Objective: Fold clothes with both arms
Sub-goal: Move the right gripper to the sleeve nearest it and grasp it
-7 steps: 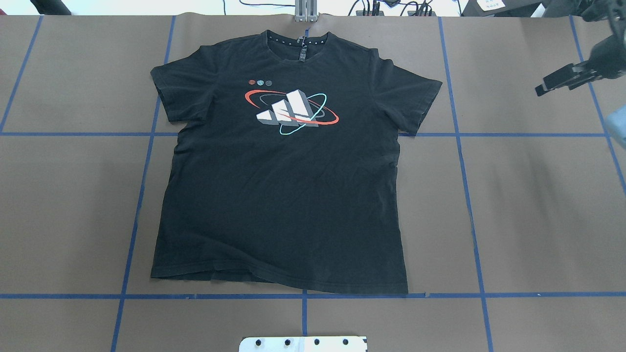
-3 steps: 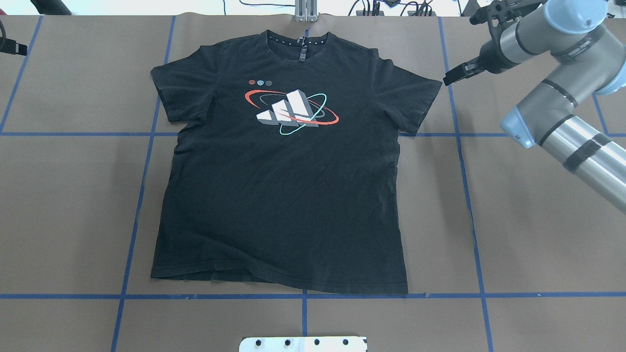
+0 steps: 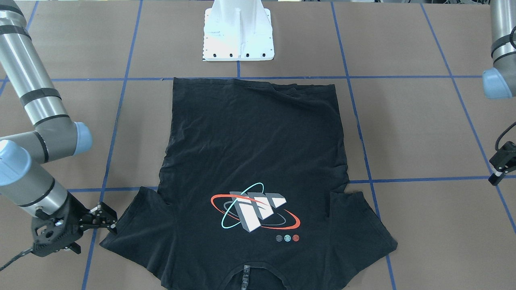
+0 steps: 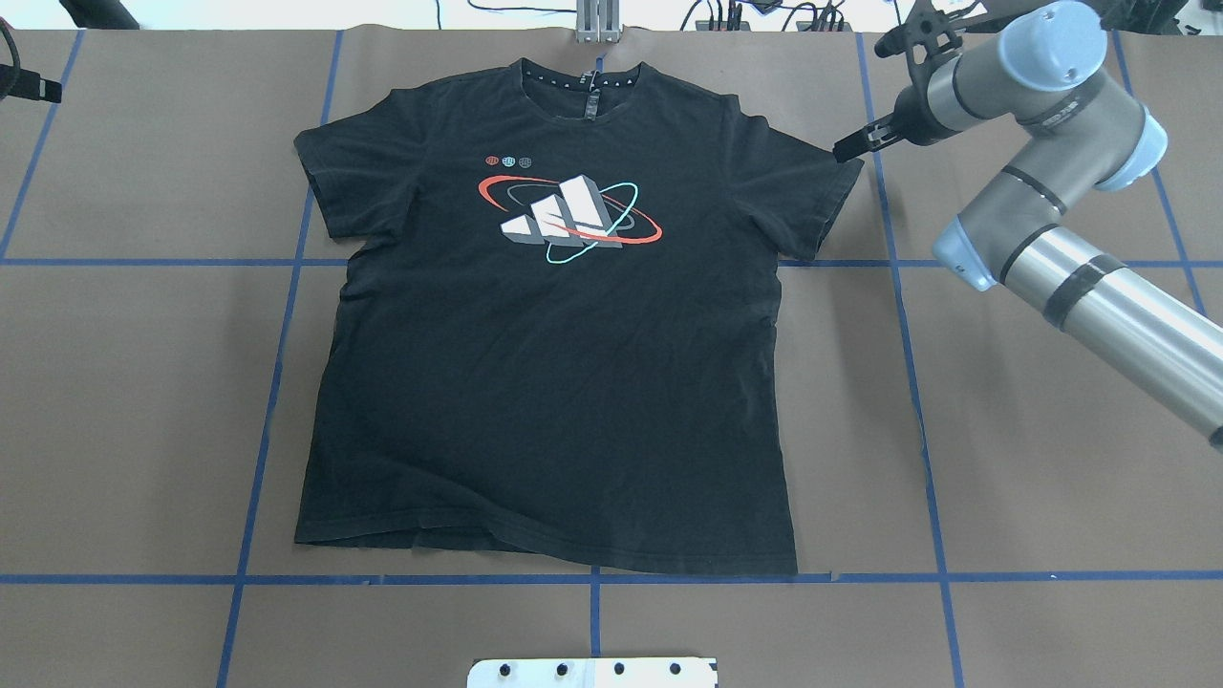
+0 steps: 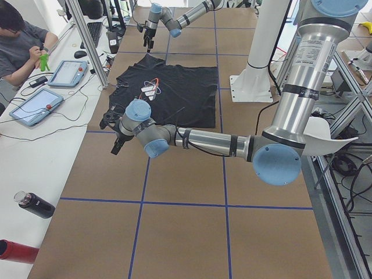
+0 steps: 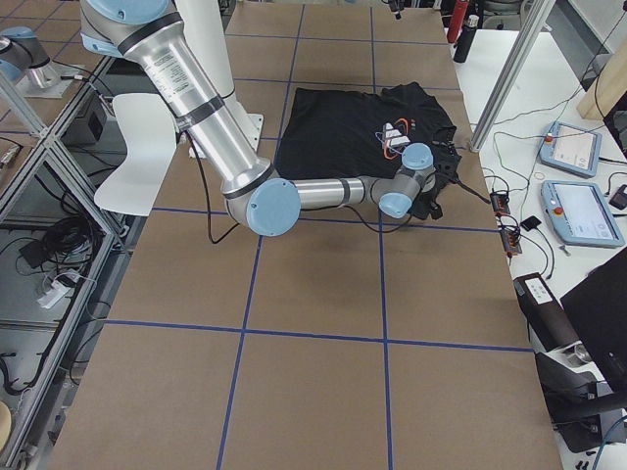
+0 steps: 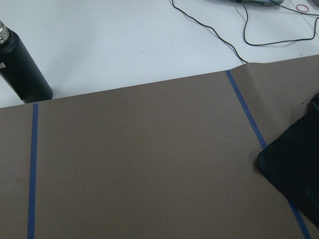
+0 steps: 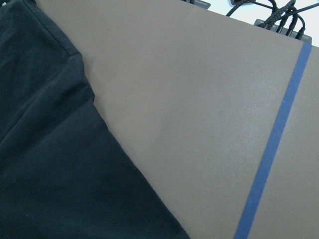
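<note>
The right black two-finger gripper has swung in from the table's edge to the sleeve tip of the black short-sleeved printed T-shirt. Its fingers stand apart and hold nothing. The shirt lies flat, print up, mid-table. The left black two-finger gripper has only just come in, well apart from the other sleeve, and it is parted wide, so the first fold seems about to start.

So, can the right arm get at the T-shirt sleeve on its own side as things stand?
Probably yes: the right pincer hangs open just beside that sleeve, and nothing lies between them or on the cloth there.
</note>
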{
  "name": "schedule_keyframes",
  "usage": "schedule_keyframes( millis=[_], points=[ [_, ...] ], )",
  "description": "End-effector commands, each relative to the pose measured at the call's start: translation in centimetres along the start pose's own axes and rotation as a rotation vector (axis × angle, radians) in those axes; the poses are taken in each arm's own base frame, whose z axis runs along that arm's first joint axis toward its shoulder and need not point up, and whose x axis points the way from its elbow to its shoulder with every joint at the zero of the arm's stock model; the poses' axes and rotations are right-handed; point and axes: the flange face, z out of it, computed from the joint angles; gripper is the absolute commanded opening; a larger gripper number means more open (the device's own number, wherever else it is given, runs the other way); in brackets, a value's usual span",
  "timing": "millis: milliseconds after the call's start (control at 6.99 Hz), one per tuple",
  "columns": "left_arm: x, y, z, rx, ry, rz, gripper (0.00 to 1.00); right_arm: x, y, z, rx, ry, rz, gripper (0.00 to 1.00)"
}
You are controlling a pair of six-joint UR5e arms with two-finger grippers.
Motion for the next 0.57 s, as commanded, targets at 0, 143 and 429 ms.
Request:
schedule_keyframes(
  millis=[0, 143, 429],
  points=[
    [0.02, -0.05, 0.02, 0.0, 0.0, -0.003, 1.0, -0.85, 0.84, 2.39, -0.028, 0.023, -0.003, 0.91],
    [0.02, -0.05, 0.02, 0.0, 0.0, -0.003, 1.0, -0.74, 1.0, 2.47, -0.031, 0.024, 0.0, 0.87],
    [0.16, -0.16, -0.04, 0.002, 0.003, -0.005, 1.0, -0.29, 1.58, 2.68, -0.041, 0.028, 0.005, 0.79]
  ],
)
